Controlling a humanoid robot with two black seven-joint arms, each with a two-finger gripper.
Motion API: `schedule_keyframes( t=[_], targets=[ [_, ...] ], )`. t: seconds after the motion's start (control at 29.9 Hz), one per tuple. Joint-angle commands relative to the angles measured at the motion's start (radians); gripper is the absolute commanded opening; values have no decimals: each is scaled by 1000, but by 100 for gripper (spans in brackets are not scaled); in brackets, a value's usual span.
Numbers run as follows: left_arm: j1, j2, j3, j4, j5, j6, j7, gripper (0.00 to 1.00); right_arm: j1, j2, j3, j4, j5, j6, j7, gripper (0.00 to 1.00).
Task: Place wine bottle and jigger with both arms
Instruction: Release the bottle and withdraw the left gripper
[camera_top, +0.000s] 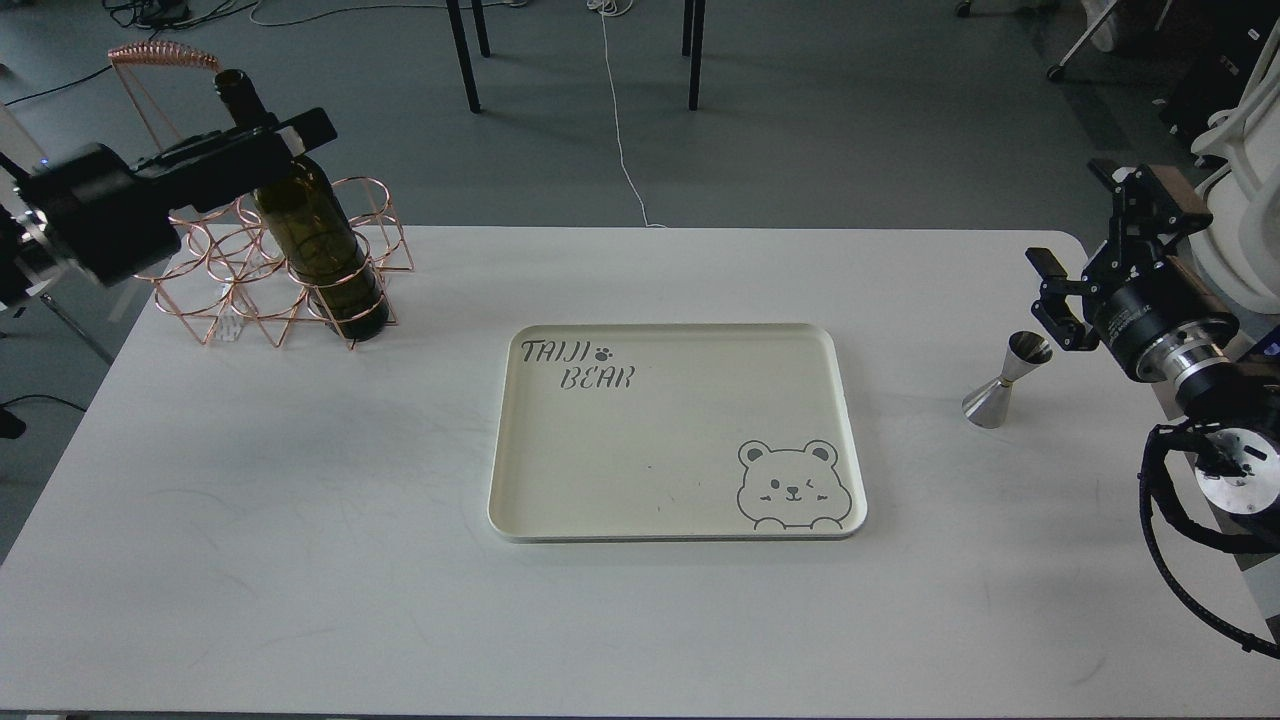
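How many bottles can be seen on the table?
1. The wine bottle stands in the copper wire rack at the table's far left corner, left hand at its neck.

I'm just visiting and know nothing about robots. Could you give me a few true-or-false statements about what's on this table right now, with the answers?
1. The tall dark olive-green glass wine bottle stands in the copper-coloured wire rack. True.
2. The small shiny steel hourglass-shaped jigger lies inside the cream tray. False: it stands upright on the white table, right of the cream bear-print tray.
3. The tray holds nothing yet. True.
4. The right gripper grips the jigger. False: it is open, just beside the jigger.
5. The left gripper is at the bottle's neck. True.
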Motion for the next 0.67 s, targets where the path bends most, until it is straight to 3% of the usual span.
schedule_keyframes(
  t=[0.0, 0.17, 0.23, 0.33, 0.47, 0.64],
  targets=[
    [71, -136, -12, -38, -288, 3, 0, 98, -12, 20, -2, -4, 0, 0, 0, 99],
    [214, -366, -154, -4, -376, -1, 0, 98, -33, 80, -7, -9, 0, 9, 0, 99],
    [278, -467, -248, 27, -398, -5, 74, 98, -47, 97, -8, -9, 0, 11, 0, 99],
    [338, -586, -323, 82, -436, -7, 136, 98, -55, 114, -10, -9, 0, 11, 0, 99],
    [374, -666, -334, 162, -450, -1, 136, 98, -61, 132, -9, -9, 0, 11, 0, 99],
    [409, -686, -363, 169, -450, 3, 130, 98, -61, 132, -5, -7, -3, 9, 0, 99]
  ],
)
